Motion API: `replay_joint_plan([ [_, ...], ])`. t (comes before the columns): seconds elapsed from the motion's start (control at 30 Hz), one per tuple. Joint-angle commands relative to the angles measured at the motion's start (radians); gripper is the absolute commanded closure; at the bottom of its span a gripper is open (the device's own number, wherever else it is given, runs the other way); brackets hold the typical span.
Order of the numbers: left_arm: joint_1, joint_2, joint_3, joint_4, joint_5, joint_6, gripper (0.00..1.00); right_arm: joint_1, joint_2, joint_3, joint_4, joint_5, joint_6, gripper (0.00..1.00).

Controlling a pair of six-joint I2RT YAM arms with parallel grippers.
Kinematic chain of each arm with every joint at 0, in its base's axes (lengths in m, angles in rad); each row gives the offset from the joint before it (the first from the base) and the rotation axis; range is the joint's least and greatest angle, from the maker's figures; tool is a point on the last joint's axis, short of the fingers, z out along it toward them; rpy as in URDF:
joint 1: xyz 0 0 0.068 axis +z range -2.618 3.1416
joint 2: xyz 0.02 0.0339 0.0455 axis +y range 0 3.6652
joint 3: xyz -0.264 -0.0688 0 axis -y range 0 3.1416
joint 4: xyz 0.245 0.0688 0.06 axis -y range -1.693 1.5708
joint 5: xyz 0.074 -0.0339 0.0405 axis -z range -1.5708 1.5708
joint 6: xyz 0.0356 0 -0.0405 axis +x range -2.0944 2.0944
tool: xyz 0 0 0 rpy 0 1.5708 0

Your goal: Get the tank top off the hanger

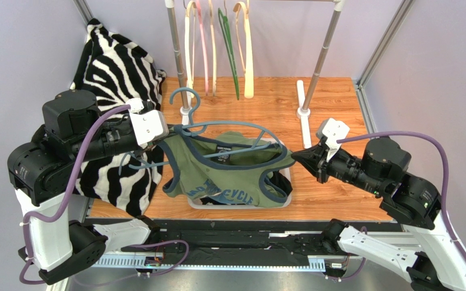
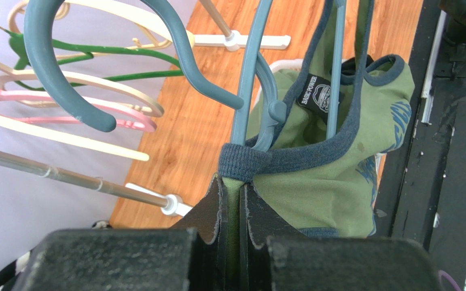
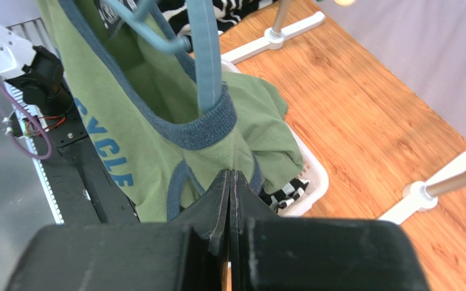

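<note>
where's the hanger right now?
Top view, just left of centre: hanger is inside the tank top, over the basket, next to the left gripper.

Zebra cloth (image 1: pixel 117 66), spare hangers (image 1: pixel 249 66), white basket (image 3: pixel 317 171)

The tank top (image 2: pixel 326 182) was matt green knit cloth with ribbed edging; the hanger (image 2: pixel 38 48) smooth blue plastic; the table (image 1: pixel 339 109) wood-grained.

tank top (image 1: pixel 229 173) on hanger (image 1: pixel 217 129) mid desk (image 1: pixel 339 109), hanging over a basket (image 1: pixel 235 207). zebra cloth (image 1: pixel 117 73) to the left, rack (image 1: pixel 323 54) w/ more hangers (image 1: pixel 247 54) behind, at the back edge.
</note>
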Motion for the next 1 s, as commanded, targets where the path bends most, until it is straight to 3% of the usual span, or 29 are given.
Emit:
replay_joint_plan([
  [0.0,-0.002,0.007,0.048,0.057,-0.007,-0.014,1.0,-0.001,-0.031,-0.053,0.023,0.072,0.053,1.0],
  [0.23,-0.002,0.037,0.089,0.078,0.013,-0.026,1.0,-0.001,-0.026,-0.151,0.048,-0.03,0.105,1.0],
  [0.5,-0.003,0.096,0.121,0.091,0.036,-0.026,1.0,-0.001,-0.023,-0.095,-0.013,0.042,0.101,1.0],
  [0.57,-0.008,0.106,0.126,0.092,0.039,-0.02,1.0,0.001,-0.026,-0.064,-0.03,0.088,0.099,0.88],
  [0.6,-0.011,0.111,0.127,0.091,0.042,-0.019,1.0,-0.001,-0.026,-0.018,-0.056,0.102,0.088,0.64],
  [0.7,-0.032,0.116,0.114,0.082,0.038,-0.003,1.0,0.001,-0.036,0.101,-0.099,0.191,0.073,0.39],
  [0.8,-0.045,0.111,0.086,0.077,0.026,0.011,1.0,-0.001,-0.056,0.171,-0.081,0.168,0.061,0.25],
  [0.97,-0.063,0.113,0.081,0.059,0.053,0.041,1.0,-0.001,0.009,0.289,-0.035,0.093,-0.014,0.22],
])
